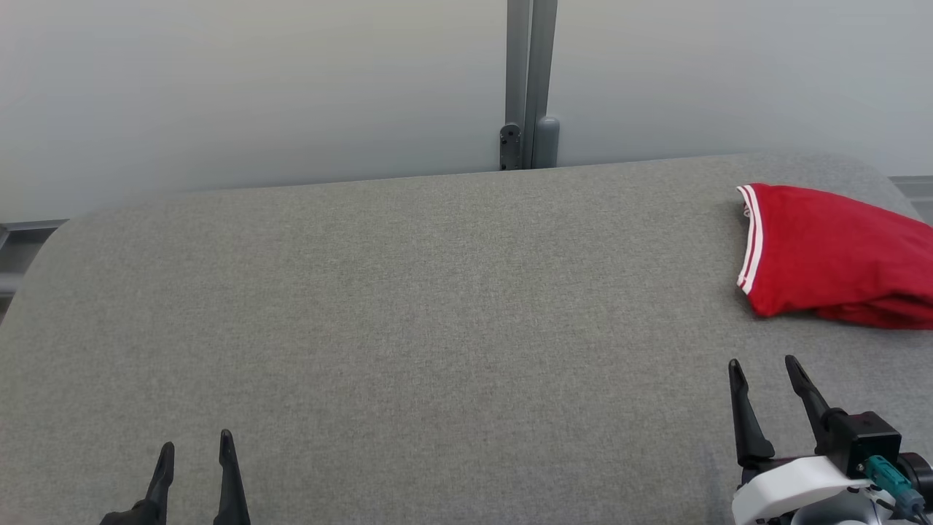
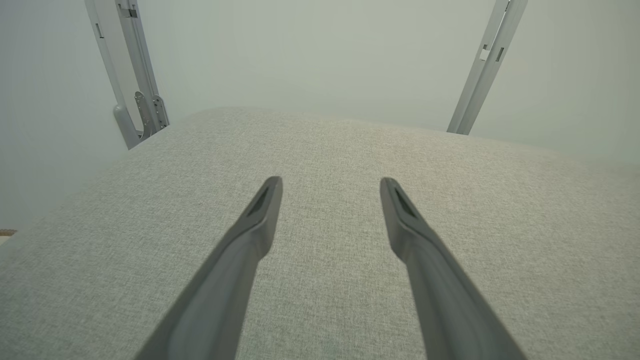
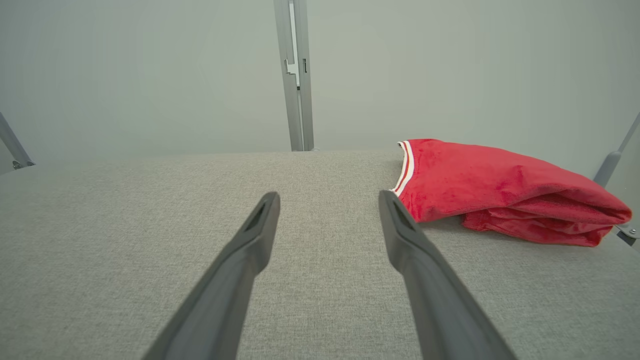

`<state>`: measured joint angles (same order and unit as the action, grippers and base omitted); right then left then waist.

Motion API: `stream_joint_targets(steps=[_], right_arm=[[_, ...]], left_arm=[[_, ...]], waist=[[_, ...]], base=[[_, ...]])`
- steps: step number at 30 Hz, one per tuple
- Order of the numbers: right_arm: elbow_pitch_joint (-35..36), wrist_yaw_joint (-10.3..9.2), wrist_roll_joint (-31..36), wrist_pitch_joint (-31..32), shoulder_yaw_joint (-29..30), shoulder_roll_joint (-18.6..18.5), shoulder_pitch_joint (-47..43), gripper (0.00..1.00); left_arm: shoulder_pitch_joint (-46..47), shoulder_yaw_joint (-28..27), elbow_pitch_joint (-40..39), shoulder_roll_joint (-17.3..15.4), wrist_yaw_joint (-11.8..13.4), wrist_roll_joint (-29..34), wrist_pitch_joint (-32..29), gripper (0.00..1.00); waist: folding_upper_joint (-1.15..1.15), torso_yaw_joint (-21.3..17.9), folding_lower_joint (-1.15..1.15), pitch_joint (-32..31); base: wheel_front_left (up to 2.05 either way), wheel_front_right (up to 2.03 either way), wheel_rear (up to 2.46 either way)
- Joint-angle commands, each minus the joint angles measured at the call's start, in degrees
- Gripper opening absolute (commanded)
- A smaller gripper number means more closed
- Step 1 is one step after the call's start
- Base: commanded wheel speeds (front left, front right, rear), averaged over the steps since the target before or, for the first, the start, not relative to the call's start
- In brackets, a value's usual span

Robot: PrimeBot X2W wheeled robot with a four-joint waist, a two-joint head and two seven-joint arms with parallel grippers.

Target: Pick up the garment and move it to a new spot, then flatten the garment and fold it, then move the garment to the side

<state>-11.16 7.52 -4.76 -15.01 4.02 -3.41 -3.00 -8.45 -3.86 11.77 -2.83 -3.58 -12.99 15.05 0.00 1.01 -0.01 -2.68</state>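
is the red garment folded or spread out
Folded. The red garment lies as a compact bundle with layers stacked at its edge, not spread flat on the table.

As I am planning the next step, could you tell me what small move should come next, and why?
Probably close both pincers and leave the garment where it is: both pincers are open and empty, and the garment is already folded and at the side.

A wide grey fabric-covered table [image 1: 408, 306] has pale grey wall panels [image 1: 255, 87] and a grey metal post [image 1: 531, 73] behind its far edge.
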Motion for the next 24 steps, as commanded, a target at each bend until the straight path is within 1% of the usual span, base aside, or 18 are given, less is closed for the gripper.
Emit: stream_joint_targets(steps=[1,5,6,10,24], right_arm=[[0.3,-0.07,0.6,-0.2,0.3,0.1,-0.2,1.00],[0.7,-0.07,0.8,-0.2,0.9,0.2,-0.5,1.00],[0.2,0.01,0.4,0.0,0.8,0.2,0.0,0.00],[-1.8,0.01,-0.2,0.4,0.9,0.8,-0.4,0.00],[-2.0,0.00,-16.4,4.4,1.3,0.7,1.5,0.00]], left_arm=[[0.8,-0.2,0.3,-0.2,-0.3,0.0,0.1,1.00],[0.9,-0.3,0.9,-0.2,-0.5,0.0,0.1,1.00],[0.0,-0.1,1.1,0.0,-0.2,-0.2,0.0,0.00],[-0.6,0.0,3.2,0.3,-0.3,-1.0,-0.6,0.00],[2.4,-0.6,3.0,0.3,-1.0,-15.6,-4.5,0.00]], waist=[[0.00,0.2,0.01,0.0],[0.00,0.6,0.01,-0.1],[0.00,0.5,0.01,-0.1],[0.00,0.5,0.01,-0.1],[0.00,0.4,0.01,0.3]], base=[[0.00,0.00,0.00],[0.00,0.00,0.00],[0.00,0.00,0.00],[0.00,0.00,0.00],[0.00,0.00,0.00]])
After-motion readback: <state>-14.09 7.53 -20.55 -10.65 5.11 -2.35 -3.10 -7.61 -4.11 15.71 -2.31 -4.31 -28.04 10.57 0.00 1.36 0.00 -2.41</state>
